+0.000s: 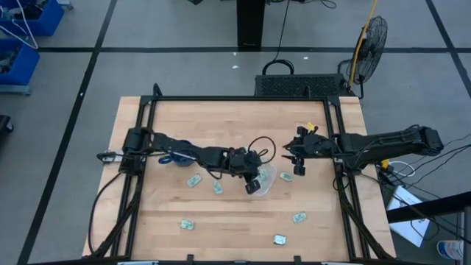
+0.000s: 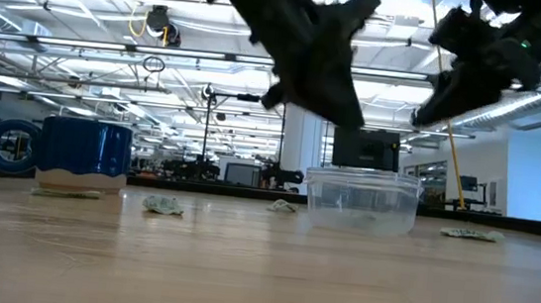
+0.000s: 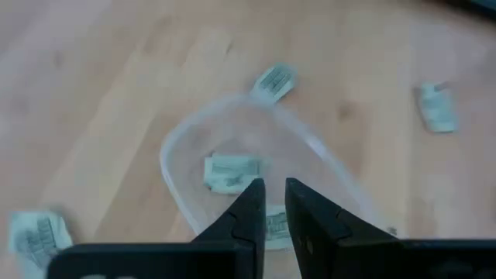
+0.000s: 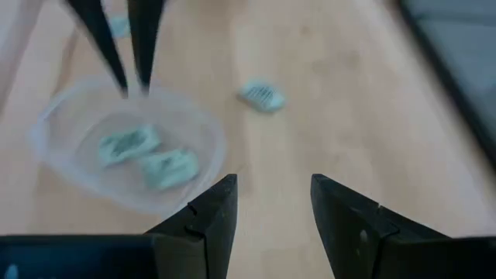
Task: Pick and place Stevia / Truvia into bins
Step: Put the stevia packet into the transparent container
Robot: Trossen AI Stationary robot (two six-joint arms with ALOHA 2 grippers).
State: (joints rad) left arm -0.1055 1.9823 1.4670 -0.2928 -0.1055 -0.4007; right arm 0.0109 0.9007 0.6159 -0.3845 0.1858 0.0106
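Note:
The clear tub (image 1: 265, 179) stands on the table's middle, and two pale green packets (image 4: 128, 144) (image 4: 167, 167) lie inside it. More packets lie flat on the wood around it (image 1: 193, 181) (image 1: 299, 217) (image 1: 280, 239). My left gripper (image 3: 272, 195) hovers just above the tub (image 3: 180, 147), its fingers pointing down, slightly open and empty. My right gripper (image 4: 270, 198) is open and empty. It hangs above the table to the right of the tub (image 4: 54, 116), near one packet (image 4: 262, 96).
A dark blue mug (image 2: 83, 156) stands to the left, beside the left arm. Loose packets (image 2: 161, 204) (image 2: 469, 232) are scattered to the left, right and near side of the tub (image 2: 360, 200). A dark frame (image 1: 147, 110) borders the table.

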